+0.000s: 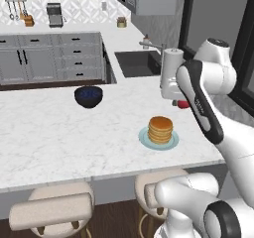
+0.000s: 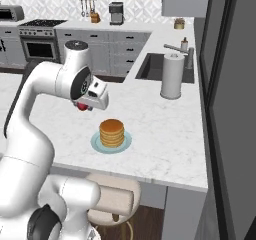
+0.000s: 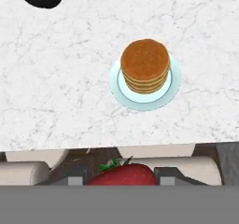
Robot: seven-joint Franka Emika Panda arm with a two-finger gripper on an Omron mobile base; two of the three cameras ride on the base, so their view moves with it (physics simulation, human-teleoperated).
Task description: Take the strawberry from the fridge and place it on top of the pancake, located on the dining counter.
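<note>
The end effector (image 3: 122, 177) is pinched on the strawberry (image 3: 122, 174), its two dark fingertips pressed against either side of the red fruit, green leaves poking up between them. From where I stand, the hand hangs above the dining surface (image 1: 54, 133), off to one side of the plate rather than over it.

In the hand view the pancake (image 3: 145, 65) sits ahead of the fruit, toward the upper middle and a little to the right, well apart from the strawberry, with the near edge of the surface and the stools (image 3: 23, 171) lying between. In the left base view a bit of red peeks out at the end effector (image 1: 181, 103), just beyond and to the right of the pancake (image 1: 160, 129). From the right base view the strawberry (image 2: 81, 106) shows red under the wrist, left of and behind the stack.

The stack is round (no long axis to line up with), so I'd judge the coming move a short carry over its centre, then a lowering. The dark blue bowl (image 1: 89, 96) stands clear of that path.
</note>
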